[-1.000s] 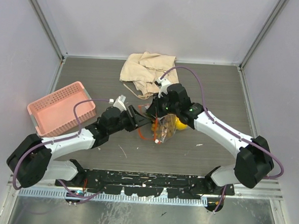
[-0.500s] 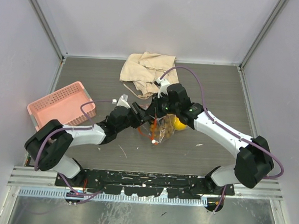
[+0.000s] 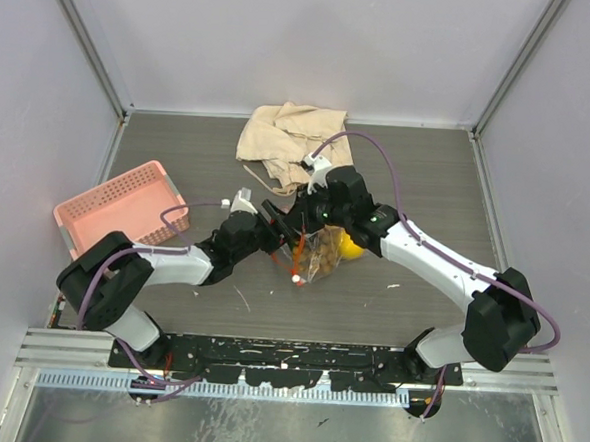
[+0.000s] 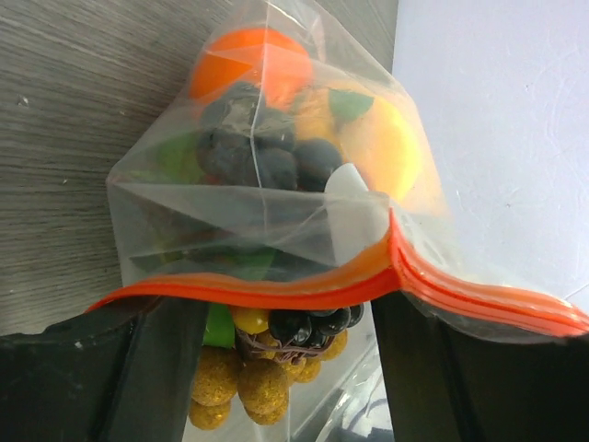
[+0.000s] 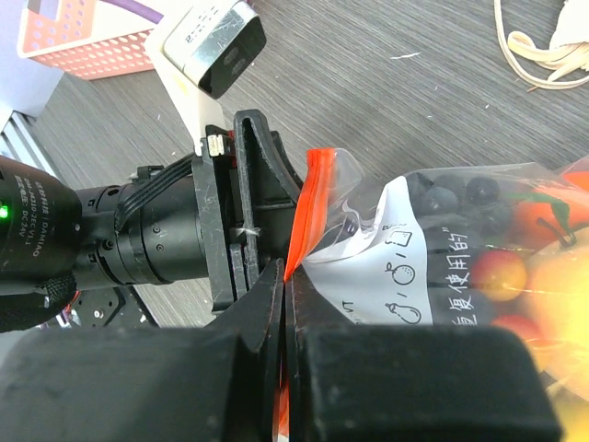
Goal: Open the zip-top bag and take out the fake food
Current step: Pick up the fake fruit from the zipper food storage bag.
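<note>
The zip-top bag (image 3: 318, 254) hangs above the table centre, and a yellow lemon (image 3: 353, 247) shows at its right side. My right gripper (image 5: 286, 274) is shut on the bag's orange-red zip strip (image 5: 315, 198), seen from above (image 3: 306, 225). My left gripper (image 4: 276, 318) is open just left of the bag (image 3: 284, 234), its jaws wide, with the zip strip (image 4: 276, 290) stretched across in front of them. Inside the bag (image 4: 267, 212) I see an orange fruit (image 4: 248, 60), dark purple grapes (image 4: 262, 152), the lemon (image 4: 386, 147) and a tan berry cluster (image 4: 244, 382).
A pink mesh basket (image 3: 115, 210) stands at the left. A beige cloth (image 3: 285, 140) lies at the back centre, its cord (image 5: 543, 46) trailing toward the bag. Grey walls close in three sides.
My left arm has shifted a little, its gripper still up against the bag's zip edge. The bag has shifted slightly left. The right gripper keeps its hold.
</note>
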Motion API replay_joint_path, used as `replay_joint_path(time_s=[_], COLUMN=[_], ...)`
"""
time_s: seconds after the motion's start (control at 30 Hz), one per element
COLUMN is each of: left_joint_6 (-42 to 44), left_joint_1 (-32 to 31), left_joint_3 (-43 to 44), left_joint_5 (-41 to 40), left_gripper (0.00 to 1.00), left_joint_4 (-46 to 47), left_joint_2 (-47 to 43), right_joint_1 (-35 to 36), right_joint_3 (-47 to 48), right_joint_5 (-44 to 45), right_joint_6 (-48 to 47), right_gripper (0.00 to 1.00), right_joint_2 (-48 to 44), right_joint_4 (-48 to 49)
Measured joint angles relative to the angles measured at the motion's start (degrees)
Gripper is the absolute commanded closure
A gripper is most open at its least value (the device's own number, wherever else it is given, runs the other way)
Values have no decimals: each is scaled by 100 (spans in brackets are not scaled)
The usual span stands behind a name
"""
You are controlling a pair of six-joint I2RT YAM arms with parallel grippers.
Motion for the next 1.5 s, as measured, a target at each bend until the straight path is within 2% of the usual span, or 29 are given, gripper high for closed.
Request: replay_joint_path(time_s=[0.1, 0.23, 0.3, 0.33, 0.4, 0.5, 0.57, 0.63, 0.77, 0.8, 0.93, 1.03, 1.13, 1.3, 1.5], left_joint_6=[-146, -293, -358, -413, -444, -428, -409, -448, -570, -601, -682, -686, -649, -446, -17], left_joint_1=[-15, -85, -109, -111, -103, -101, -101, -96, -96, -96, -96, -96, -96, -96, -96], left_joint_3=[0, -17, -33, -33, -31, -20, -4, 31, 76, 101, 267, 334, 334, 334, 334], left_joint_5=[-94, -382, -522, -579, -697, -769, -785, -778, -767, -767, -748, -726, -697, -592, -514], left_gripper=[29, 36, 58, 62, 59, 42, 35, 34, 38, 41, 70, 85, 91, 92, 97], left_joint_4=[-20, -26, -50, -61, -61, -118, -173, -188, -57, 7, 157, 243, 286, 225, -225], left_joint_2=[35, 17, -20, -33, -33, -28, 31, 138, 365, 439, 664, 743, 743, 614, 39], right_joint_1=[11, 20, 33, 35, 68, 131, 131, 131, 129, 138, 157, 164, 173, 166, -33], right_joint_3=[0, -4, -11, -15, -42, -96, -101, -103, -146, -164, -221, -271, -313, -391, -498], right_joint_5=[68, 98, 94, 74, 35, 22, 28, 57, 131, 129, 116, 153, 271, 503, 581], right_joint_6=[0, 2, 9, 24, 50, 87, 114, 131, 146, 153, 164, 160, 127, 9, -83], right_gripper=[97, 97, 97, 97, 97, 97, 97, 97, 97, 97, 97, 97, 97, 97, 97], right_joint_2=[0, 0, 0, 0, 0, 0, 0, 0, -2, 0, -2, -33, -144, -380, -636], right_joint_4=[24, 59, 79, 92, 96, 111, 177, 225, 240, 249, 251, 251, 133, -46, -131])
